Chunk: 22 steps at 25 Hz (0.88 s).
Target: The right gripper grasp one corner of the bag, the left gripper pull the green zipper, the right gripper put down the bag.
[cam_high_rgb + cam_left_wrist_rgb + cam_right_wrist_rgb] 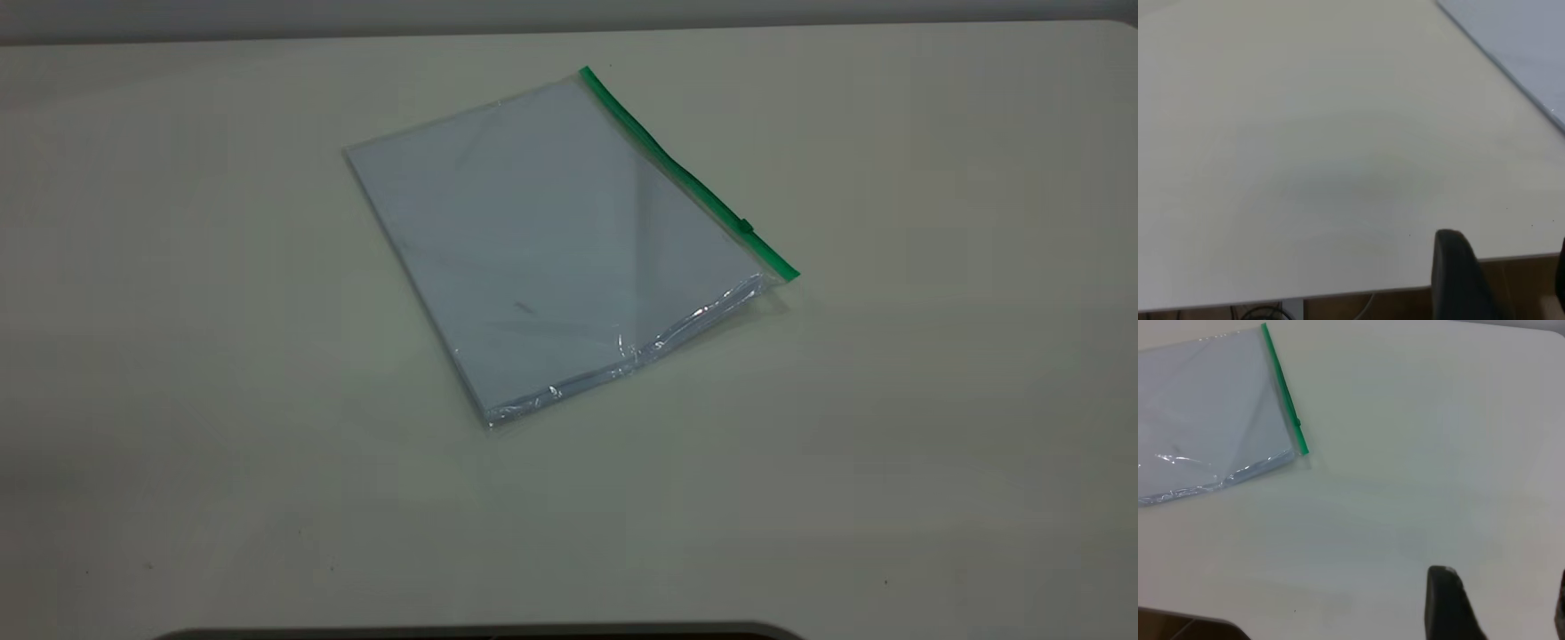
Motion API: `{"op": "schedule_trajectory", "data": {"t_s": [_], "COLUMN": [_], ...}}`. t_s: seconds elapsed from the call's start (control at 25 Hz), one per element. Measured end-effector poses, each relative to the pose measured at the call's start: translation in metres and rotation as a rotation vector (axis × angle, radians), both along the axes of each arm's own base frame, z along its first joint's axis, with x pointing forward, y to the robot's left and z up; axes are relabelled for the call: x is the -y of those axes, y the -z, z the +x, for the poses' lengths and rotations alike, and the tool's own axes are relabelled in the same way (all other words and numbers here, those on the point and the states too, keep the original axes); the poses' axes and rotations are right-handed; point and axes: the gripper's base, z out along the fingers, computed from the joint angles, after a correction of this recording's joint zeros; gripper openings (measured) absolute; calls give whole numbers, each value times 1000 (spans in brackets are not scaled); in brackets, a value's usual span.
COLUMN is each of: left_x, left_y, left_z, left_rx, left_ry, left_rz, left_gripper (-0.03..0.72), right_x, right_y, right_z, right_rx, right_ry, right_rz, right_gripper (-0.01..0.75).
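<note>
Seen from the exterior camera: the bag [551, 249] lying flat and skewed near the middle of the table [178, 400], pale sheets showing through, the green zipper [685, 173] along its right-hand edge with the slider tab [746, 227] close to the nearer end; no arm in sight. Likely light, limp and glossy — prone to slide if pushed, so best pinched at the nearer zipper-side corner [782, 274], which seems slightly raised off the surface. From the left wrist camera: only a corner of the bag [1518, 47] at the picture's margin, well apart from the left gripper [1501, 277], whose fingers [1458, 273] stand spread, nothing between them; no zipper visible here. From the right wrist camera: the zipper [1285, 390] end and tab [1298, 422] plainly shown, plus crinkled film along the neighbouring edge — detail absent from the left view; the right gripper [1498, 603] spread and empty, well short of the bag [1205, 413].
</note>
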Motion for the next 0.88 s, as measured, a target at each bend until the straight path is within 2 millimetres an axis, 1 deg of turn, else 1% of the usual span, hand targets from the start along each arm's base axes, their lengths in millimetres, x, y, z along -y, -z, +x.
{"op": "schedule_trajectory", "data": {"t_s": [0.32, 0.4, 0.44, 0.52, 0.6, 0.64, 0.76, 0.88], "left_x": [0, 0, 0, 0, 0, 1, 2, 6], "left_y": [0, -5, -10, -21, -30, -35, -43, -46], "left_z": [0, 2, 6, 19, 39, 50, 91, 127], "left_rx": [1, 8, 7, -18, -64, -70, -123, -178], "left_ry": [0, 0, -1, -2, -1, -1, 5, 50], "left_rz": [0, 0, -1, -1, 1, 2, 0, -13], "left_gripper": [413, 413, 413, 413, 413, 413, 413, 423], "right_x": [-5, -9, -12, -16, -16, -15, -16, -19], "right_y": [-2, -6, -10, -18, -22, -21, -13, -1], "right_z": [0, 1, 5, 18, 40, 52, 85, 116], "right_rx": [12, 37, 53, 74, 60, 33, -85, -179], "right_ry": [-32, -59, -75, -90, -76, -67, -78, -133], "right_rz": [52, 105, 149, 210, 232, 231, 212, 191], "right_gripper": [421, 421, 421, 421, 421, 421, 430, 472]}}
